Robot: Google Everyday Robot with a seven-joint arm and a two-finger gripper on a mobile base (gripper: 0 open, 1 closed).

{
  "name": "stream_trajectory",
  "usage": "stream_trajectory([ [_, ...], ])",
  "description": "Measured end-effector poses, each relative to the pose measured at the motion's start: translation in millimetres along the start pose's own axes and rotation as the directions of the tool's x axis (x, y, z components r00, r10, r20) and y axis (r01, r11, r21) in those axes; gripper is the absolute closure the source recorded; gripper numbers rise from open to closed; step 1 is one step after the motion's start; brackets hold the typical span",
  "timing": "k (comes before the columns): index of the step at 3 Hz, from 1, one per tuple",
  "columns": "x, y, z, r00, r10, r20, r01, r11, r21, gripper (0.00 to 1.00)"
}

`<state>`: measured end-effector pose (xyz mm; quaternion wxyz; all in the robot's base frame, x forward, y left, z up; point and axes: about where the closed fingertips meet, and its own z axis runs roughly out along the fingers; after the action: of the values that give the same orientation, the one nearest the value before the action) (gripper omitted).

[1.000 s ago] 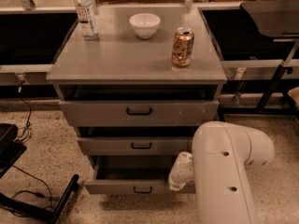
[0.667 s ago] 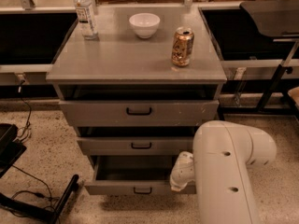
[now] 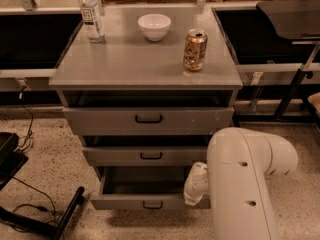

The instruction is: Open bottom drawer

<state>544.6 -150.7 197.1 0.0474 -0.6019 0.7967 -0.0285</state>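
The grey cabinet [image 3: 145, 64] has three drawer fronts. The bottom drawer [image 3: 125, 202] is the lowest one, with a small black bar handle [image 3: 152, 205]. It stands pulled out, and its dark inside [image 3: 142, 180] shows. My gripper [image 3: 195, 186] is at the right end of this drawer's front, low by the floor. It is in view just left of my thick white arm [image 3: 245, 184]. The middle drawer [image 3: 145, 155] and the top drawer [image 3: 147, 119] stick out only slightly.
On the cabinet top stand a water bottle [image 3: 91, 15], a white bowl [image 3: 154, 26] and a drink can [image 3: 194, 49]. Black equipment with cables [image 3: 30, 204] lies on the speckled floor at the left. Dark shelving and a metal frame [image 3: 292, 91] flank the cabinet.
My arm has shifted slightly to the right and nearer. The bottom drawer's front sits a little further out than a second ago.
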Motion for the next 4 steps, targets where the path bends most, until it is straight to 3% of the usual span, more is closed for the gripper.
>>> stream_trajectory([
  [1,0.0,0.0,0.0,1.000,0.000,0.000,0.000,1.0000,0.000,0.81],
  [4,0.0,0.1,0.1,1.000,0.000,0.000,0.000,1.0000,0.000,0.11],
])
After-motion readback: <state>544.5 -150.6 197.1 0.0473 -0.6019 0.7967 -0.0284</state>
